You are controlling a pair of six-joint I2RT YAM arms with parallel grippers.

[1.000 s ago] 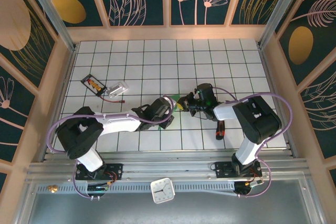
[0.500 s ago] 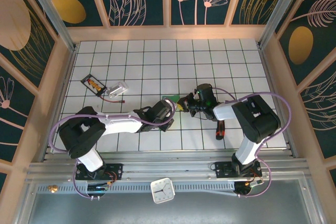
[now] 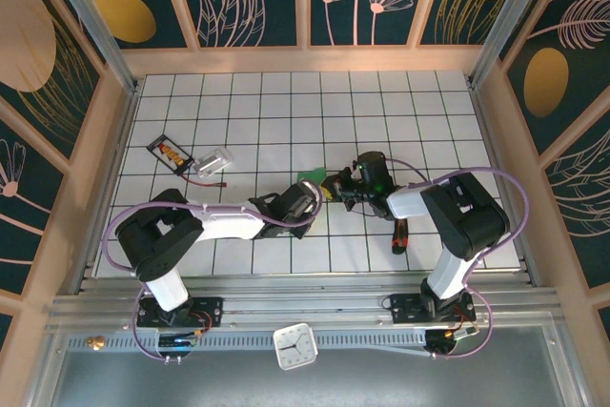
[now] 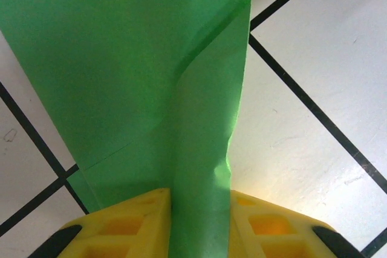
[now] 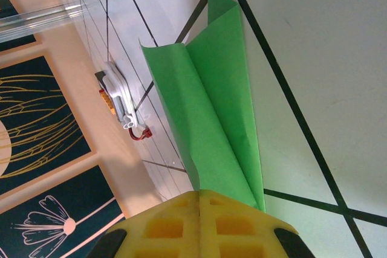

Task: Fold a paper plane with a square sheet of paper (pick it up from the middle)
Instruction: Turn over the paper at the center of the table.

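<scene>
Square sheet of paper (image 4: 121,58), green and already creased lengthwise, is what my left fingers (image 4: 130,225) have just tightened on. Over the last second they narrowed onto a raised fold that now fills the gap between them, so I read them as grasping it. My right fingers (image 5: 169,225) stay clenched flat on the far end, with the paper fanning out of their seam in two layers. The sheet sits between the two wrists, near the middle of the desk (image 3: 286,111); I cannot tell whether it touches the surface. From above, the left arm has crept lower, and more green shows beside it than a second ago. With both ends held, I judge the next crease can be pressed. Pulling hard could tear or skew it.
</scene>
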